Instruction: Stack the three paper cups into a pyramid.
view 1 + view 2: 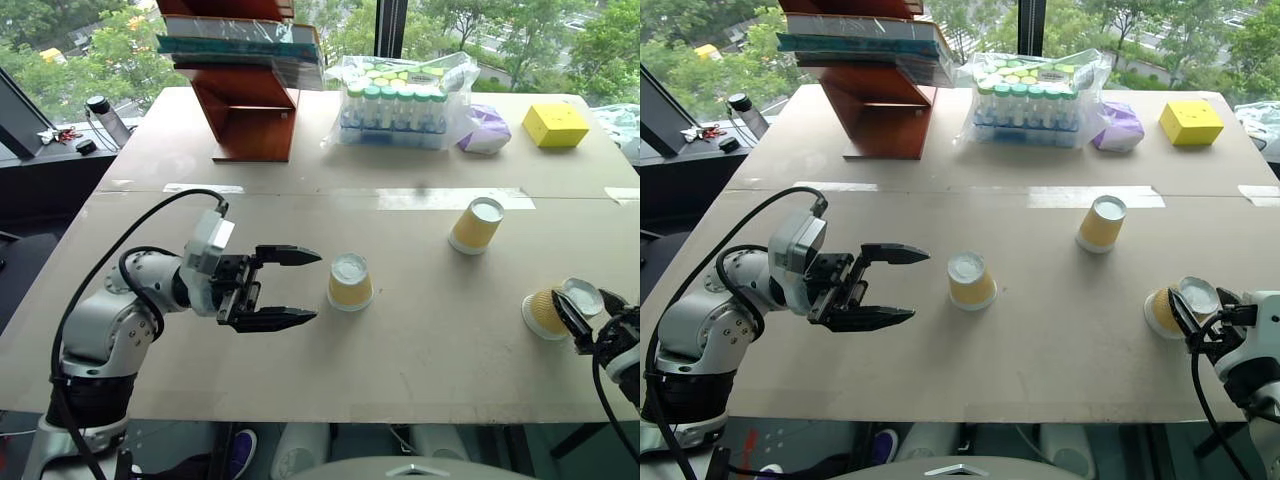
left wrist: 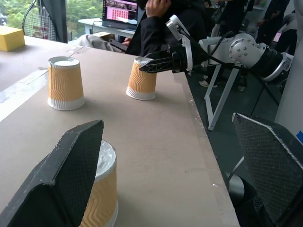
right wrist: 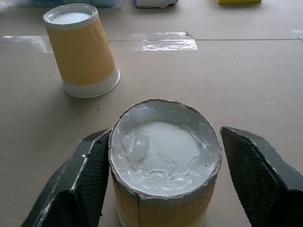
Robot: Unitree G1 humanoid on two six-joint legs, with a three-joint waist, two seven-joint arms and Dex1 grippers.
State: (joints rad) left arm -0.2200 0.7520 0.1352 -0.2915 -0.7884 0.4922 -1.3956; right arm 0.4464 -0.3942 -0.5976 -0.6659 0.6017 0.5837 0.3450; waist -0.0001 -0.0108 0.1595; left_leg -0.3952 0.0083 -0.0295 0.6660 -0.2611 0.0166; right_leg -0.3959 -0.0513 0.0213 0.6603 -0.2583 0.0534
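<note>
Right tool [image 1: 572, 312], lower right, clamped on upright cup [image 1: 548, 310]. Left tool [image 1: 290, 288], fingers apart, faces mid cup [image 1: 350, 282] just beside it; third cup [image 1: 476, 226] beyond on worktop [image 1: 300, 380].

No legible text, label or number on anything in view.

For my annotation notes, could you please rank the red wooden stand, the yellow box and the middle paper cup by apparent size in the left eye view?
1. red wooden stand, clearly largest.
2. and 3. yellow box and middle paper cup look alike; the box is farther away, so I will not rank them.
</note>
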